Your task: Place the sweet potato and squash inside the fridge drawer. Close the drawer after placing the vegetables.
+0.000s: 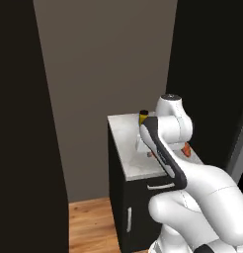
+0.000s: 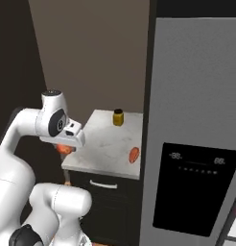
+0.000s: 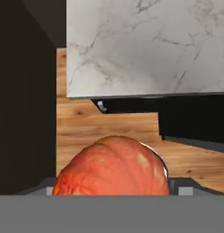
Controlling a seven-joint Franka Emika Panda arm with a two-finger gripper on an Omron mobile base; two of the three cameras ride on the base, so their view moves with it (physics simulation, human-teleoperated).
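Glossy white arm (image 1: pixel 192 192), rounded bulbous links, dark grey band along one link's edge (image 1: pixel 163 153). Round dark cap atop joint (image 2: pixel 53 92); dark disc on joint side (image 2: pixel 58 124). Black ring low near base (image 2: pixel 25 236).

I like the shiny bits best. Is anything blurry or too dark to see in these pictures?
Hand view: the orange squash sits very close and looks soft-edged, while the marble counter is evenly lit with no glare. Left base view: big black areas at both sides hide any detail. Right base view: the grey fridge door looks flat and dull, and the sweet potato is small but clear.
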